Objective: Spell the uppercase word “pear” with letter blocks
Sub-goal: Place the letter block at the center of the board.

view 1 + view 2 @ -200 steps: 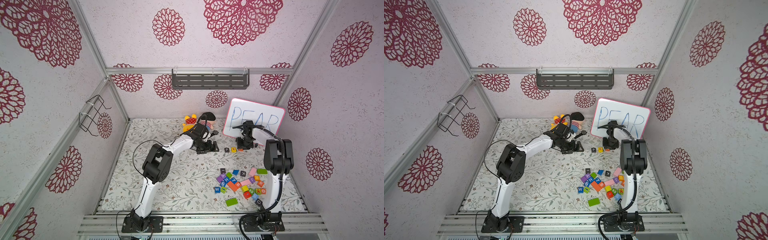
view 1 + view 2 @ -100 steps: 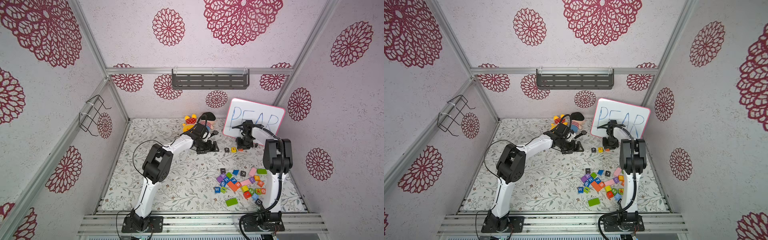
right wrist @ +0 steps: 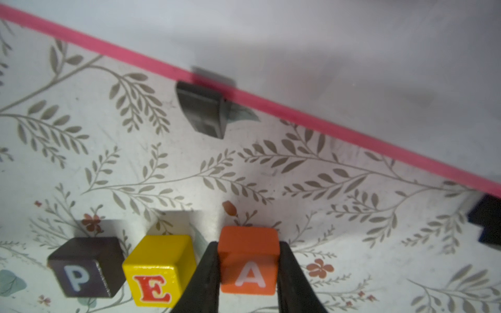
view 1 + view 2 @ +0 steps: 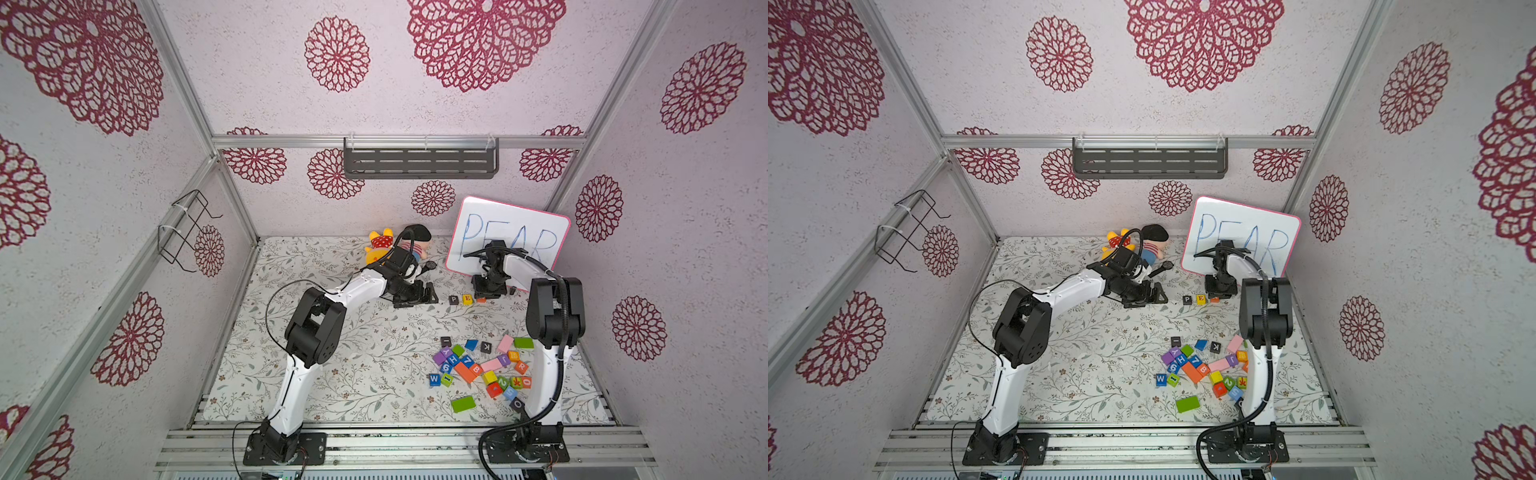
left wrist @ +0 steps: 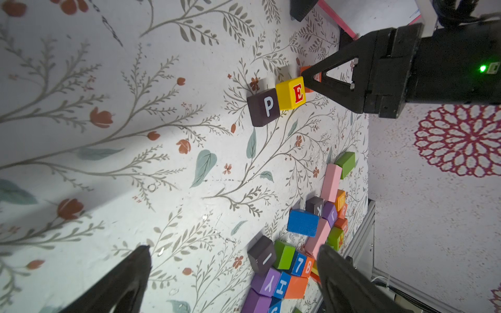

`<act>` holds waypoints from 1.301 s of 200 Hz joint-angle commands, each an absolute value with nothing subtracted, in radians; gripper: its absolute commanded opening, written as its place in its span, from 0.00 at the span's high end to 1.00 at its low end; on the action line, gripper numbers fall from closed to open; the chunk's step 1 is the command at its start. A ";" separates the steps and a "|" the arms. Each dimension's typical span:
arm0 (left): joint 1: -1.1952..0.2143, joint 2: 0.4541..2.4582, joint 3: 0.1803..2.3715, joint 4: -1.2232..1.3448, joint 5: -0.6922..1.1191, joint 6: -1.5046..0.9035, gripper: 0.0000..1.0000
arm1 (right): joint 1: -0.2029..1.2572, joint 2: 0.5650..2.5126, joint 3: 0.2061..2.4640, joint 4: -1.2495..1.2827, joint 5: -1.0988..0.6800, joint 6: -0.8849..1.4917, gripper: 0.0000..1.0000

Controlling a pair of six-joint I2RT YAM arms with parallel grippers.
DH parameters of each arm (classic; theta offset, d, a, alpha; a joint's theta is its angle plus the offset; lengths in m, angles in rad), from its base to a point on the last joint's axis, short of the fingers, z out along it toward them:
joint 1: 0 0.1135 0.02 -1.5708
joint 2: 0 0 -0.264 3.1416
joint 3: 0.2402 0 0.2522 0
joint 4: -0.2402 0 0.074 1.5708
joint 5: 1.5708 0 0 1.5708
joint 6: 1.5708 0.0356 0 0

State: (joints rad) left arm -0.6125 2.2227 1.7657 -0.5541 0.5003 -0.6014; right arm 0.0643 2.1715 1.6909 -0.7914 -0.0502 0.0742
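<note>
Orange A block [image 3: 248, 260], small, rigid, likely light painted wood, sits pinched on its flat sides by the right gripper [image 3: 248, 271], beside the yellow E block [image 3: 160, 268].

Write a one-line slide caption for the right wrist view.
Right gripper fingers clamp orange A block beside yellow E and black P.

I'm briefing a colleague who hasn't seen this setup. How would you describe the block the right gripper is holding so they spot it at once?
Start at the pink-edged whiteboard leaning at the back; on the mat just in front of it lies a short row of cubes. The orange A block is the one at the end, after the black P block and the yellow E block. It alone is clamped between the right gripper fingers.
</note>
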 commanded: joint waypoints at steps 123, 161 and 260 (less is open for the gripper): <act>-0.606 2.171 1.739 -0.528 0.495 -0.577 0.02 | 0.063 2.190 1.754 -0.858 -0.055 0.038 0.62; -0.607 2.164 1.730 -0.522 0.491 -0.582 0.02 | 0.063 2.174 1.744 -0.851 -0.049 0.046 0.57; -0.610 2.164 1.727 -0.513 0.493 -0.588 0.02 | 0.063 2.151 1.730 -0.834 -0.043 0.058 0.59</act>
State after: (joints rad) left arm -0.6125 2.2070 1.7264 -0.5365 0.4923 -0.5953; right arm 0.0643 2.1849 1.7237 -0.8230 -0.0551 0.0456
